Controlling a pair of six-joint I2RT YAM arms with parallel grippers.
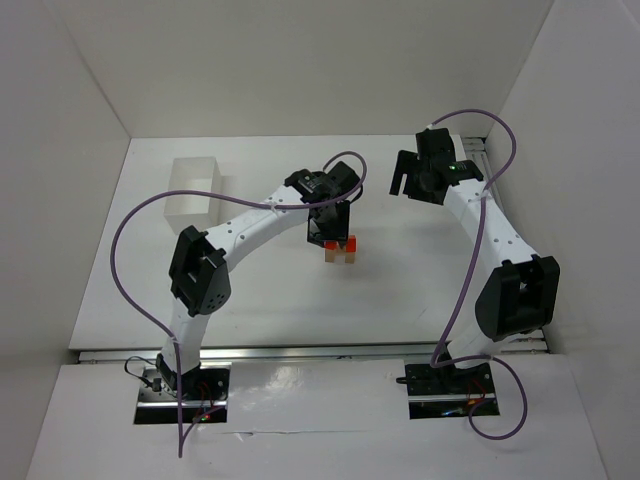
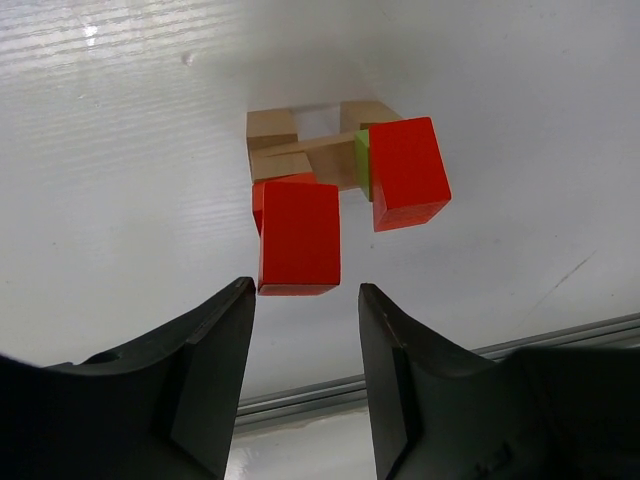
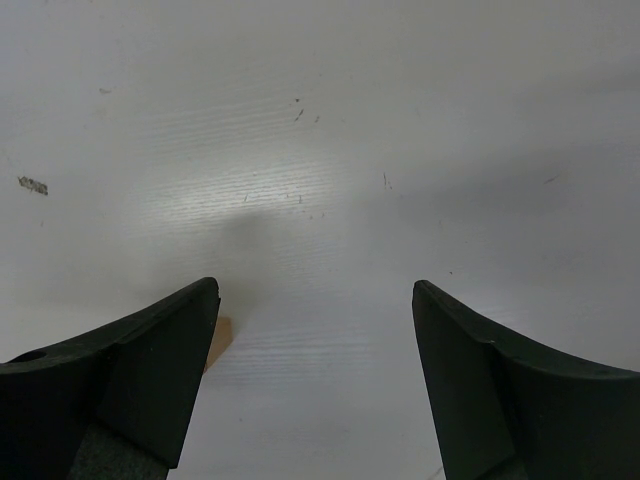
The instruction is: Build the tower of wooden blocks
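Green block (image 2: 362,165) hides — mostly — behind red block (image 2: 408,170).

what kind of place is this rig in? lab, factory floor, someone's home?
Probably a lab test booth: plain white panel walls box in a white table, two white-and-black robot arms are bolted at its near edge, and the props include small red and tan wooden blocks.

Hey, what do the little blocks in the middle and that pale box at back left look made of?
Tan blocks: bare wood, matte, natural colour with faint grain. Red blocks: probably the same wood under smooth opaque paint; no grain shows. Green block: likely painted wood too, though only a sliver shows. Box: seemingly frosted plastic; its walls look milky and half see-through.
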